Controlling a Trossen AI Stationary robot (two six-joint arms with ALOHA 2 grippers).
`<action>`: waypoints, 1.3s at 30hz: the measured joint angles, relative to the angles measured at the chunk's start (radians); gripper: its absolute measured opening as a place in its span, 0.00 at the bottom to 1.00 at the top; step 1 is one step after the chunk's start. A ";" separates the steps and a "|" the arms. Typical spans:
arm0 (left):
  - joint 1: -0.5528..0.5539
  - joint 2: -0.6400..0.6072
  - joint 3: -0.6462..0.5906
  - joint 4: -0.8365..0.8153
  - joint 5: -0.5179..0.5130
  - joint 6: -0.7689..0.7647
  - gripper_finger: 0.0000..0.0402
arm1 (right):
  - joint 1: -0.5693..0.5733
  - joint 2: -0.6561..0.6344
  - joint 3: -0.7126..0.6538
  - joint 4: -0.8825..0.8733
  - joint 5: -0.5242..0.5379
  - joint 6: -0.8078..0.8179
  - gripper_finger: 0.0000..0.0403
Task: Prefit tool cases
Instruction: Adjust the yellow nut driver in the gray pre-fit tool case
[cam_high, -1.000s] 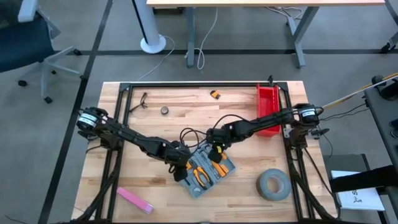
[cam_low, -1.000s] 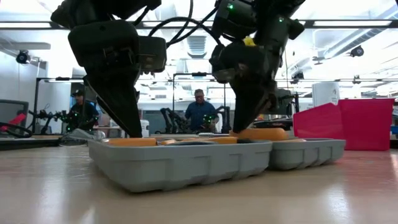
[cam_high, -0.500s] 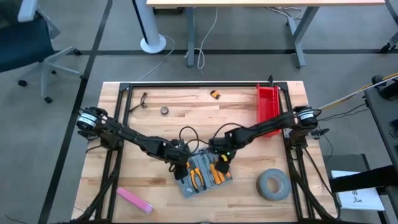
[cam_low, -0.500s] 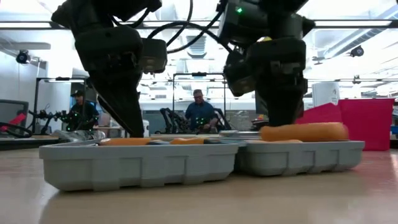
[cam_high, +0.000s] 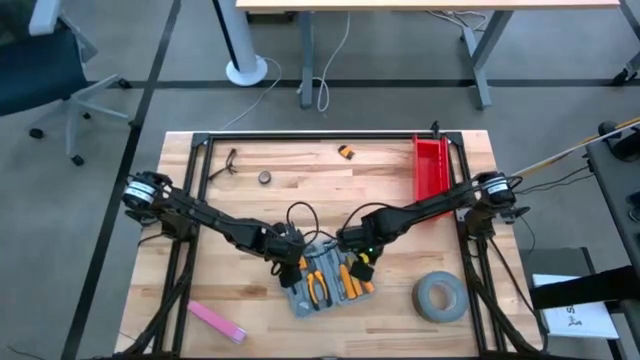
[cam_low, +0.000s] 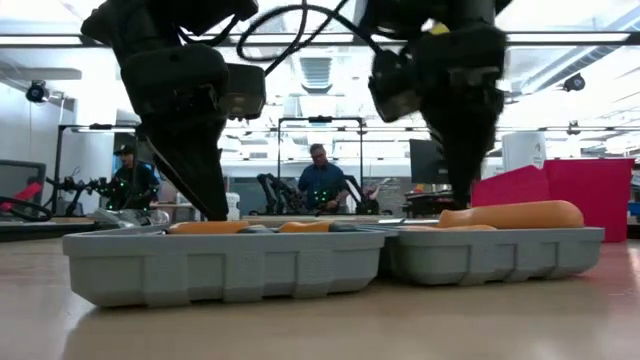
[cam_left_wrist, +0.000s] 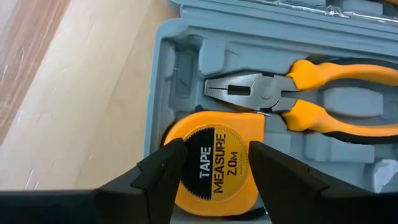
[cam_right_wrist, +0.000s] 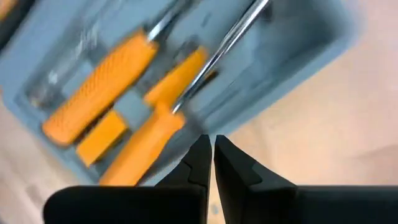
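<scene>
The blue-grey tool case (cam_high: 330, 285) lies open and flat on the table, its two halves side by side (cam_low: 230, 265). In its recesses lie orange-handled pliers (cam_left_wrist: 311, 102), a yellow tape measure (cam_left_wrist: 214, 186) and orange screwdrivers (cam_right_wrist: 99, 93). My left gripper (cam_high: 292, 268) points down into the left half, open, with its fingers on either side of the tape measure (cam_left_wrist: 214, 149). My right gripper (cam_high: 360, 262) is shut and hangs just over the right half's edge (cam_right_wrist: 208, 140), above an orange handle (cam_low: 510, 213). My left gripper comes at the tape measure (cam_left_wrist: 205, 130) from above, with one finger (cam_left_wrist: 165, 165) at each of its sides. Whether the fingers touch it, I cannot tell. The tape measure lies in its recess in the case.
A red bin (cam_high: 431, 165) stands at the far right and a grey tape roll (cam_high: 440, 297) at the near right. A pink strip (cam_high: 217, 320) lies at the near left, and small items (cam_high: 265, 177) lie toward the far edge. People stand in the room beyond (cam_low: 322, 180).
The case has turned about on the table, from lying slantwise to lying with its long side along the near edge. My right gripper, shut throughout, has gone toward the near and right edges with the case's right half, then risen a little.
</scene>
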 joint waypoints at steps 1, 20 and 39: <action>0.000 -0.001 0.000 0.000 0.000 0.000 0.49 | 0.000 -0.010 0.010 -0.006 0.025 0.000 0.01; -0.001 -0.002 0.002 0.003 0.002 0.001 0.50 | -0.011 -0.031 0.041 0.101 0.086 -0.043 0.01; 0.003 -0.004 0.003 -0.013 -0.007 0.000 0.51 | -0.062 0.063 0.028 0.220 0.014 -0.128 0.01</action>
